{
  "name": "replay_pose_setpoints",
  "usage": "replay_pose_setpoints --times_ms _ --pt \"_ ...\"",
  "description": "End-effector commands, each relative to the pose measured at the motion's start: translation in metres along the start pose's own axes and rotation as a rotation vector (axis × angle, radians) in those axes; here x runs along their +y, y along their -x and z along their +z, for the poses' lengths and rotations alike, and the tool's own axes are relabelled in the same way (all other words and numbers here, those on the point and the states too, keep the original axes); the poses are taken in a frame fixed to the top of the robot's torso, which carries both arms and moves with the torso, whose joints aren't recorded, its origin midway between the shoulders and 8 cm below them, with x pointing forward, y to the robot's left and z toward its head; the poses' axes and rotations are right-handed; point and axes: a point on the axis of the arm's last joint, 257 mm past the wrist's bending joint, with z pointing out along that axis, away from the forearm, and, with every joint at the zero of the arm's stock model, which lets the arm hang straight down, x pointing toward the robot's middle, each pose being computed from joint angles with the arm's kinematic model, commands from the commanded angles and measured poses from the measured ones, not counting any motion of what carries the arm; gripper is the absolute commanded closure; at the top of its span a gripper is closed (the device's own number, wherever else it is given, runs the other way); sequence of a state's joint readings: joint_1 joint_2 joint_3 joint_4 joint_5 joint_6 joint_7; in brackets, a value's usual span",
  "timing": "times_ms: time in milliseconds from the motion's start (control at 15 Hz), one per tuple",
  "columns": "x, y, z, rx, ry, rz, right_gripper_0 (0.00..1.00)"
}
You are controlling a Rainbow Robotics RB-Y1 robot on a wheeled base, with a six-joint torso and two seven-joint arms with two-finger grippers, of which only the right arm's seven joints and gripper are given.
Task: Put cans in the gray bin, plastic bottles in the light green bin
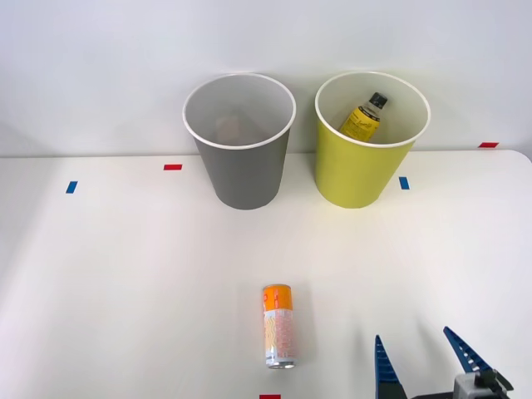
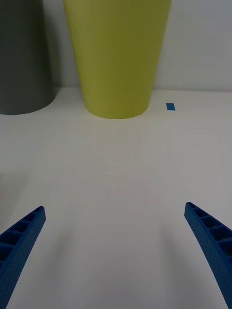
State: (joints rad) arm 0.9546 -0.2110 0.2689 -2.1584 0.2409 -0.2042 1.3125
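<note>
Standing by the robot, I see one can (image 1: 278,326) left on the white surface (image 1: 125,274). It lies on its side, orange band toward the bins, silver end toward the robot, near the front edge just behind a red tape mark (image 1: 269,396). The gray bin (image 1: 241,162) and the light green bin (image 1: 366,158) stand upright at the back, side by side, close but apart. A plastic bottle (image 1: 366,115) w/ black cap and yellow label is leaning inside the green one, so I judge that half as done. Sth. pale shows inside the gray bin, but I cannot tell what it is.

The right gripper (image 1: 420,359) is low at the front, to the robot's right of the can and apart from it — jaws spread wide, holding nothing. In the wrist view the fingers (image 2: 21,236) sit at both corners w/ bare surface between, and the camera faces the green bin, not the can.

About handling, my guess only: a slim drink can is light, prob. empty, w/ thin smooth wall. So it is slippery, it dents if squeezed hard, and lying down it rolls sideways at a small push. Best place to take hold is the middle of the body, jaws across the round sides — not the ends. Ribbed fingers should help the grip. Close gently and approach from above so it does not roll away.
</note>
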Motion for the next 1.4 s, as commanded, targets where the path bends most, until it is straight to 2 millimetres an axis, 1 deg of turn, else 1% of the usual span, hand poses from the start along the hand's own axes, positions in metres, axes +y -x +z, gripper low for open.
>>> replay_pose_setpoints --times_ms 67,133,200,267,333,600,933,1067,1200,1333,1400 --pt "0.021 0.049 0.015 0.197 0.062 0.035 0.00" --pt "0.023 0.054 0.014 0.278 0.063 0.014 0.00" --pt "0.021 0.037 0.014 0.362 0.058 -0.004 0.00" --pt "0.021 0.030 0.016 0.407 0.056 -0.001 0.00" --pt "0.024 0.033 0.024 0.422 0.058 0.032 0.00" --pt "0.039 0.041 0.039 0.466 0.057 0.151 0.00" --pt "0.062 0.044 0.046 0.580 0.060 0.339 0.00" --pt "0.072 0.052 0.049 0.625 0.071 0.375 0.00" --pt "0.079 0.054 0.049 0.651 0.068 0.379 0.00" --pt "0.095 0.055 0.046 0.664 0.085 0.425 0.00" --pt "0.110 0.059 0.045 0.667 0.113 0.438 0.00"
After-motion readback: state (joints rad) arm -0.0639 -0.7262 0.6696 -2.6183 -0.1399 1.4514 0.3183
